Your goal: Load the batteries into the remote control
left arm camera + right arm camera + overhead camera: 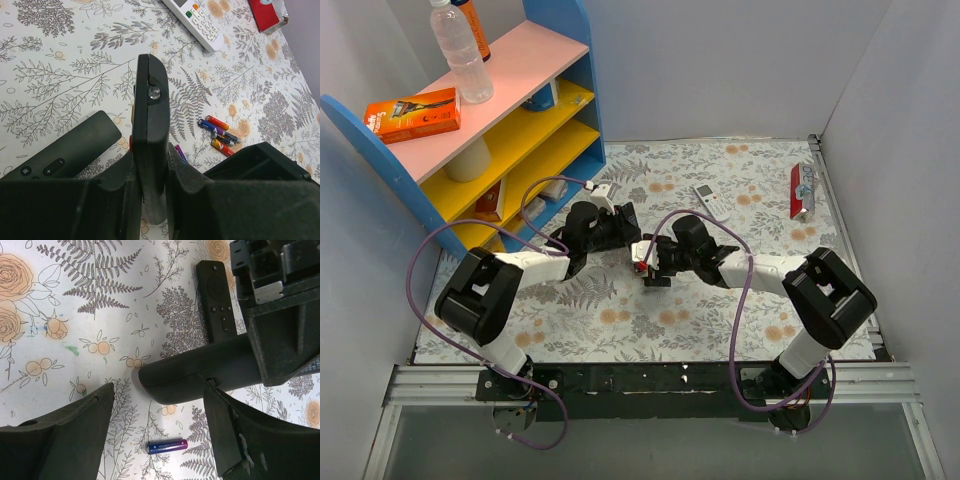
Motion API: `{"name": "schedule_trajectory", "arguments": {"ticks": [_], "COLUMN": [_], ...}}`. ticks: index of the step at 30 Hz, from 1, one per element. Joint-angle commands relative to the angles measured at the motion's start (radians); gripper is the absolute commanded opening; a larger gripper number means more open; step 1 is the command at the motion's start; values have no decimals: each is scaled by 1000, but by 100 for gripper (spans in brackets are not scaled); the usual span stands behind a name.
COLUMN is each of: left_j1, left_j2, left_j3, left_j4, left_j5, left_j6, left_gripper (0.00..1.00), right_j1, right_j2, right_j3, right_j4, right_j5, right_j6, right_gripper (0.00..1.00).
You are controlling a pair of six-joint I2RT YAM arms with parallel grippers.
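My left gripper [152, 180] is shut on the black remote control [151, 130] and holds it on edge above the table. A small metal contact [154, 93] shows in a notch at its far end. The same remote [200, 372] crosses the right wrist view, just past the tip of my right gripper [160, 435], which is open and empty. A purple-blue battery [167, 446] lies on the cloth between its fingers. Several more batteries [220, 135] lie loose to the right. In the top view both grippers, left [620, 228] and right [655, 265], meet at mid-table.
A second black bar with button marks [60, 150] [216, 300] lies flat beside the held remote. A white remote [711, 202] and a red pack [802, 190] lie further back. A blue-and-yellow shelf [510, 130] stands at the back left.
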Motion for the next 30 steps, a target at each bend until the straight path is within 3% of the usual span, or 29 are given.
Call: {"name": "schedule_trajectory", "arguments": {"ticks": [1,20,30], "left_j1": [-1,-1,-1], "left_j2": [18,26,26], "left_j3": [12,15,13], "left_j4": [-62,-64,-59], "left_j5": [8,20,27], "left_j6": [45,42,39], "left_gripper": [0,0,0], "right_j1": [-7,-8,-10], "right_j2": [14,40,72], "right_j3": [44,44,34], "right_j4": [46,78,35], "right_j5": [-24,-5,-21], "right_j6": [-12,-6,-1], "right_gripper": [79,77,71]}}
